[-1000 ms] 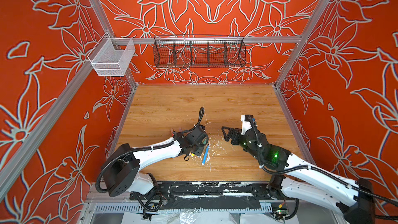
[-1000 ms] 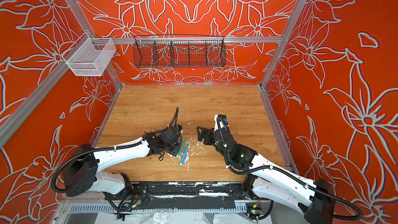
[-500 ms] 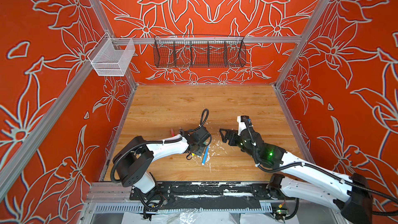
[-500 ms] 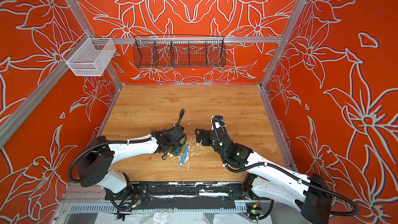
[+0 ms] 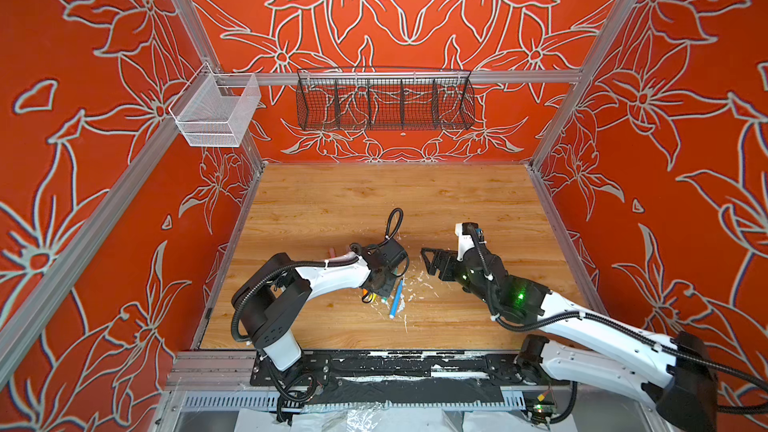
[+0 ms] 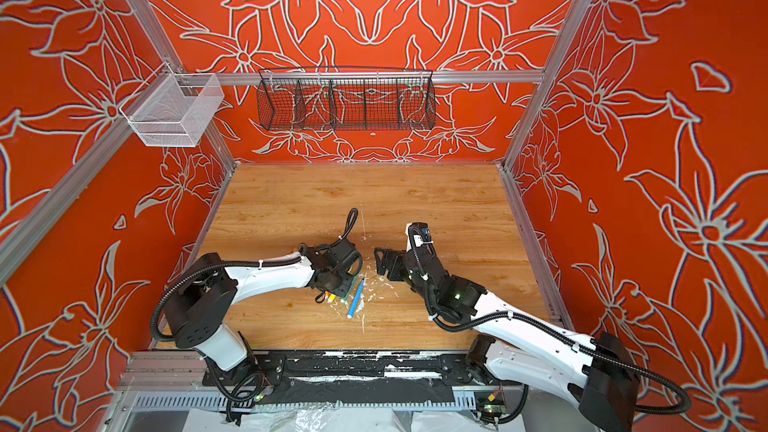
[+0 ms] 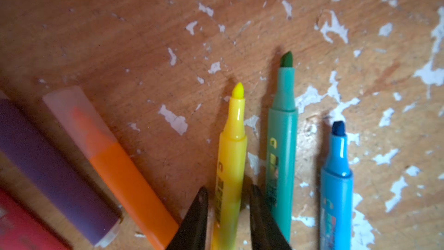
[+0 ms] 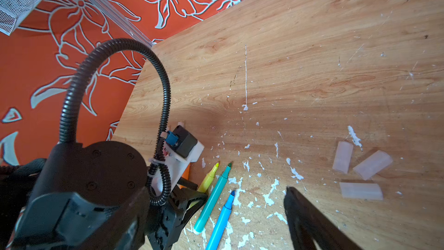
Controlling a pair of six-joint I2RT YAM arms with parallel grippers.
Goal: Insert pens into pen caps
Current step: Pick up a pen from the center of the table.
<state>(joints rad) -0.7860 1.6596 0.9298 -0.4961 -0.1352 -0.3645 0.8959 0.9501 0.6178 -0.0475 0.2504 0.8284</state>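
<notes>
**A:** What was seen at the left gripper (image 7: 228, 192)?

**B:** It was held low over a row of pens on the wooden table (image 5: 374, 201). Its black jaws were open astride the barrel of the yellow felt-tip pen (image 7: 231, 155), one at each side. That pen was lying flat on the table with its tip bare.

**A:** What was noted beside it?

**B:** The green felt-tip pen (image 7: 281, 145) was lying just beside it, and the blue felt-tip pen (image 7: 336, 188) next after that. Both were uncapped and pointed much the same way. On the yellow pen's other side, the orange felt-tip pen (image 7: 129, 179) was found with a translucent plastic cap (image 7: 77, 114) already seated over its tip. The purple pen (image 7: 48, 164) was lying next to it, and part of a pink pen (image 7: 19, 224) was caught at the edge of the left wrist view. White paint flecks (image 7: 173, 119) were scattered over the wood.

**A:** And the right gripper (image 5: 428, 261)?

**B:** It was held over the table across from the left gripper. Its jaws were spread wide, and nothing was held between them.

**A:** Where were the remaining caps?

**B:** Three loose translucent plastic caps (image 8: 372, 164) were seen in the right wrist view. They were lying close together on the table, well apart from the pens. In both top views they could not be made out.
</notes>
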